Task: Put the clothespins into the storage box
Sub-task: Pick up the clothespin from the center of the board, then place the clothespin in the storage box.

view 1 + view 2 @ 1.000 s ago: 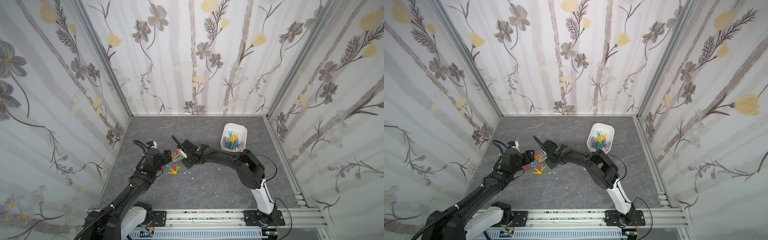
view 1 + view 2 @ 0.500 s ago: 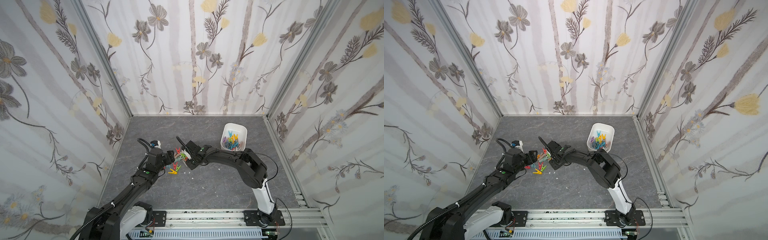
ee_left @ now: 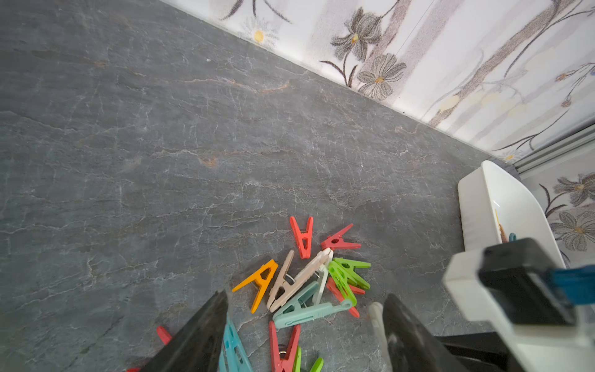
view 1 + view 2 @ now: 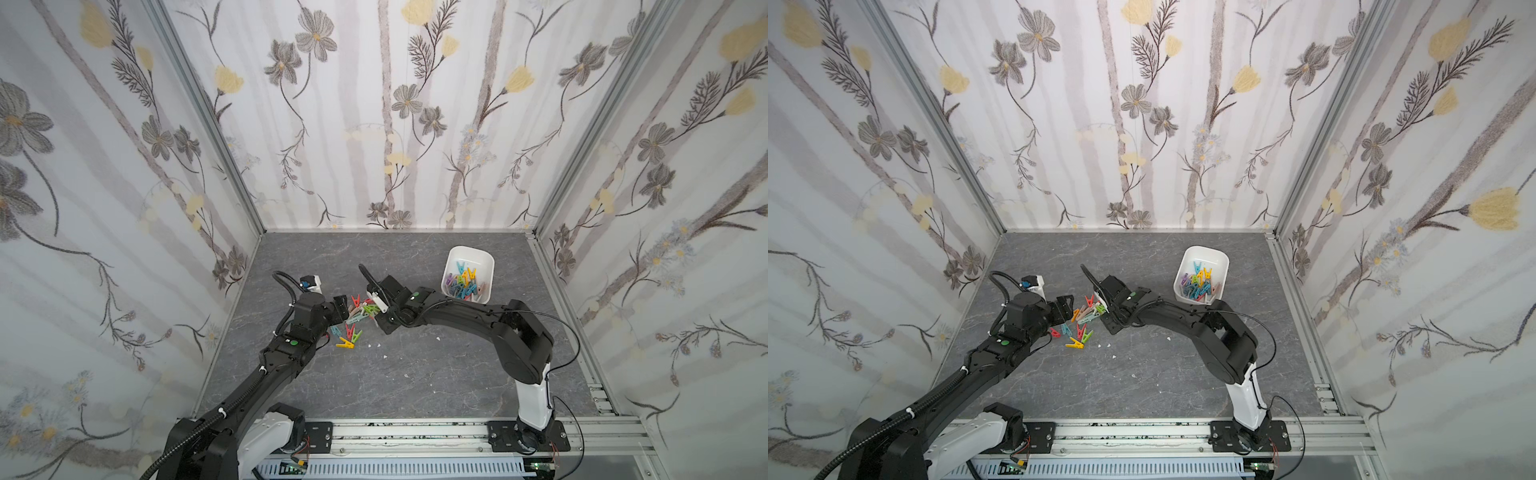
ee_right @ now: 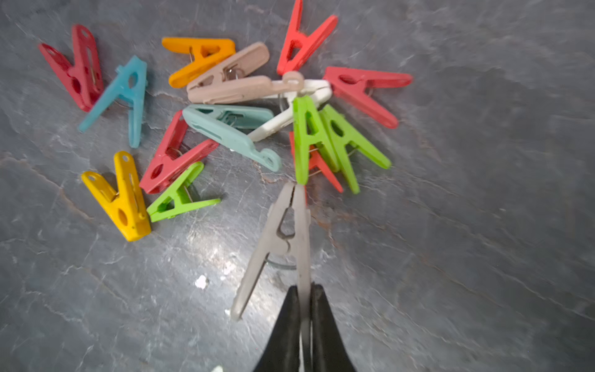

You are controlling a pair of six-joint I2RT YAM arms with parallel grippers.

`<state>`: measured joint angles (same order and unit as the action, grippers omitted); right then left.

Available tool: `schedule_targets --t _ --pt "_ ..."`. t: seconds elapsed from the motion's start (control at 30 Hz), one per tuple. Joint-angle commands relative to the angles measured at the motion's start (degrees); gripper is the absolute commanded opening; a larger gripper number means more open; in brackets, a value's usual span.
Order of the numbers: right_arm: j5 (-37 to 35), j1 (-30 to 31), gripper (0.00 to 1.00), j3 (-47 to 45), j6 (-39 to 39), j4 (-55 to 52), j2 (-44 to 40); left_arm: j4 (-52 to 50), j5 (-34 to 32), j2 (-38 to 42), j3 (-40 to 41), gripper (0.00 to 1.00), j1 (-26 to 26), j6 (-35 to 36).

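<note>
Several loose clothespins (image 4: pixel 352 319) in red, green, teal, beige, orange and yellow lie in a pile at the floor's middle left, seen in both top views. My right gripper (image 5: pixel 304 291) is shut on one leg of a grey clothespin (image 5: pixel 283 238) at the pile's edge, just above the floor. Across the pile, my left gripper (image 3: pixel 304 309) stands open, its fingers (image 3: pixel 199 335) straddling a teal peg (image 3: pixel 309 312) and a red one. The white storage box (image 4: pixel 487 266) stands at the back right with several pegs inside.
Tiny white specks (image 4: pixel 437 338) dot the grey floor near the pile. Flowered walls close in the back and both sides. A metal rail (image 4: pixel 415 432) with both arm bases runs along the front. The two grippers (image 4: pixel 1065 309) (image 4: pixel 1102 311) face each other closely across the pile.
My right gripper has closed onto the grey clothespin's leg at the pile's edge. The left gripper has crept a little closer to the pile and stayed open.
</note>
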<state>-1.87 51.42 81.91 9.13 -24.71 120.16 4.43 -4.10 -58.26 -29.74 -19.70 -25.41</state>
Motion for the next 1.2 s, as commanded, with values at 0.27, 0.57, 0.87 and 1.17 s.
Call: schedule_targets --t 0.27,0.57,0.87,1.17 --pt "1.79 -19.94 0.06 -15.15 11.24 9.09 -16.50 7.15 -10.02 -13.22 -8.00 0.77 -22.72 9.59" --pt "1.51 -34.27 0.11 -16.78 18.11 10.60 -14.29 7.85 -9.61 -25.45 -16.13 0.78 -27.57 11.43" --pt "-6.54 -30.24 0.40 -12.79 18.62 6.56 -15.98 3.75 -12.63 -22.67 -14.40 0.79 -23.63 8.71" --pt "-2.06 -9.08 0.41 -6.19 19.58 7.86 -10.11 -2.09 -10.08 -4.25 -1.68 0.78 -5.45 -0.40"
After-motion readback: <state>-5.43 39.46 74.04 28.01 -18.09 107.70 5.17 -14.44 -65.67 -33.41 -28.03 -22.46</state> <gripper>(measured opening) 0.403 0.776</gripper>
